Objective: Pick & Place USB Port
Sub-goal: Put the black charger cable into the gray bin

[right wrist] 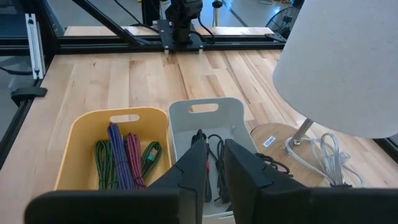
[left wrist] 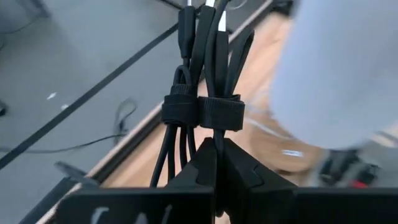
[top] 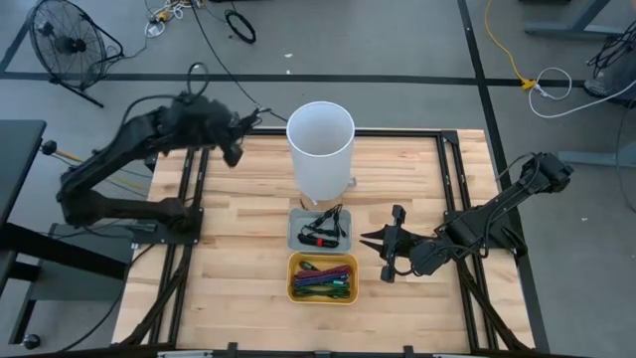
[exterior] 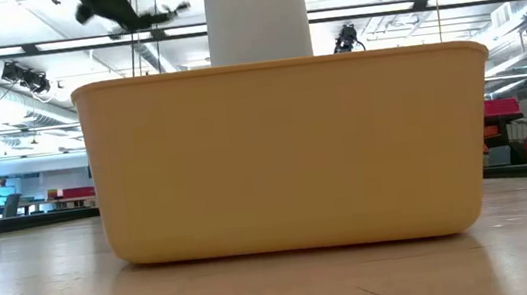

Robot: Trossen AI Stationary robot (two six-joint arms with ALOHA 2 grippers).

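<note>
Beside the tall white cylinder [top: 320,149], the left gripper [top: 236,134] clenches a strapped black cable bundle [left wrist: 202,93], while the right gripper [top: 376,242] rests nearby, fingers slightly parted.

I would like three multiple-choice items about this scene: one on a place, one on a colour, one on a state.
1. Where is the left gripper?
A. above the table's far left part, beside the white cylindrical lampshade
B. inside the yellow bin
C. on the floor

2. Which colour is the plastic bin holding the coloured cable bundles?
A. grey
B. yellow
C. blue

3. What is the left gripper doing?
A. open, empty
B. shut on a black strapped cable bundle
C. shut on the lampshade

Key: 1 A, the high view shows it there; 2 B, its rim is yellow; 3 B, the fingers clamp the bundle.
</note>
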